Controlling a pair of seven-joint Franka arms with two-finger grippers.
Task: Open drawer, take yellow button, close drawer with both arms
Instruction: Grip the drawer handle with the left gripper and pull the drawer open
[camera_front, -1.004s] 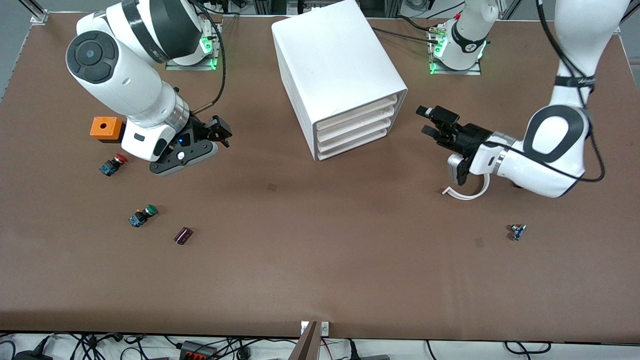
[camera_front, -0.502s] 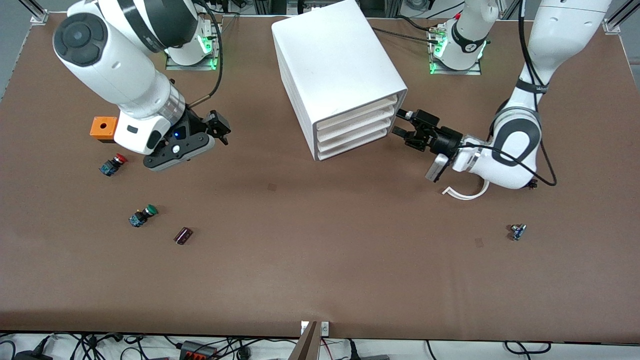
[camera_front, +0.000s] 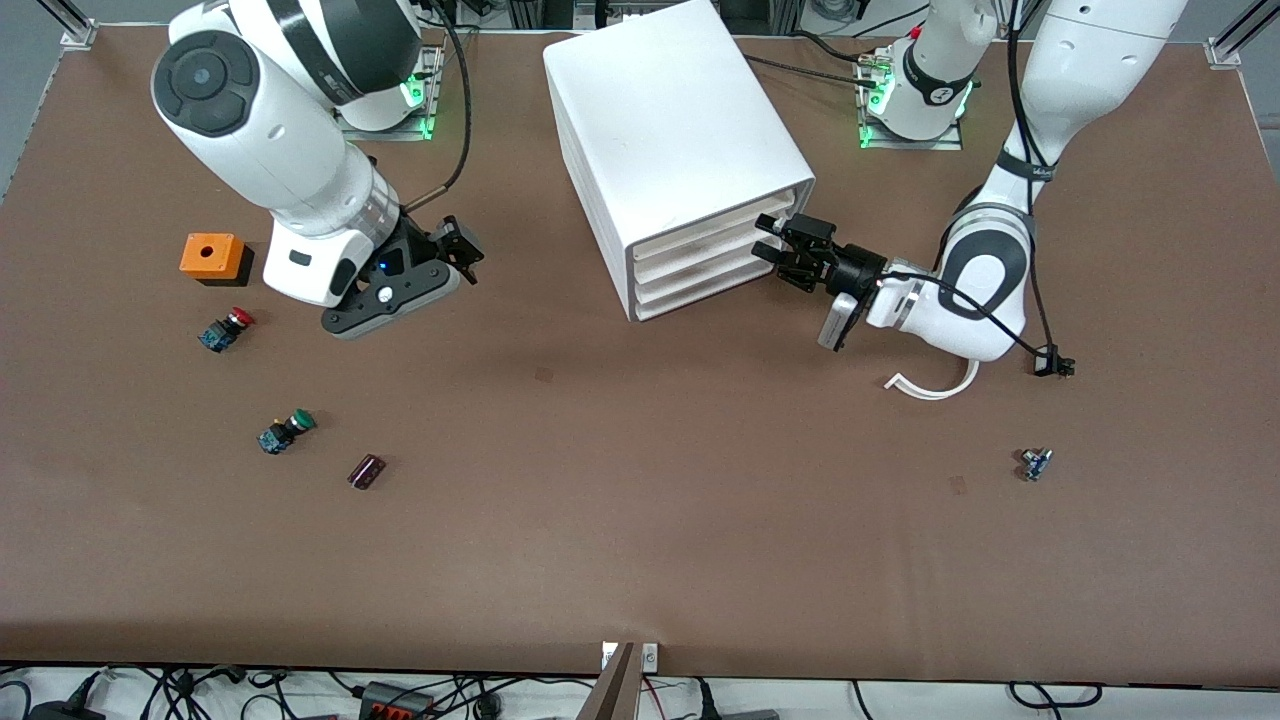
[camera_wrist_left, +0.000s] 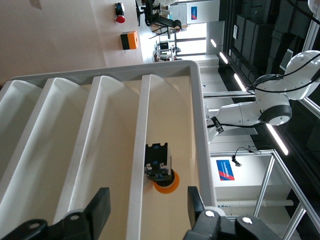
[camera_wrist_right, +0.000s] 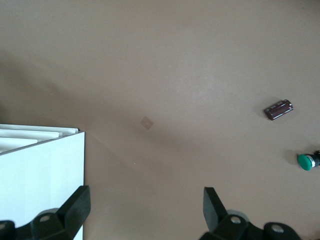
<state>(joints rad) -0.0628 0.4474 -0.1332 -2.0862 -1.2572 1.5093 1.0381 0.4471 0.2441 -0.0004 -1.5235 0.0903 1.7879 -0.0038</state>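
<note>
The left gripper (camera_front: 778, 240), fingers apart, is reaching the top drawer (camera_front: 715, 232) of the cabinet (camera_front: 670, 130), where the button (camera_wrist_left: 160, 169) is lying, and should grip its front edge squarely, while the right gripper (camera_front: 455, 255) is waiting open above the table (camera_front: 640, 520).

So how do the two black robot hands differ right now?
The left arm's black two-finger hand is at the white box cabinet, a white plastic drawer's front edge between its fingers; the right arm's black hand hangs over the brown table, nothing between its fingers. Both stand open.
</note>
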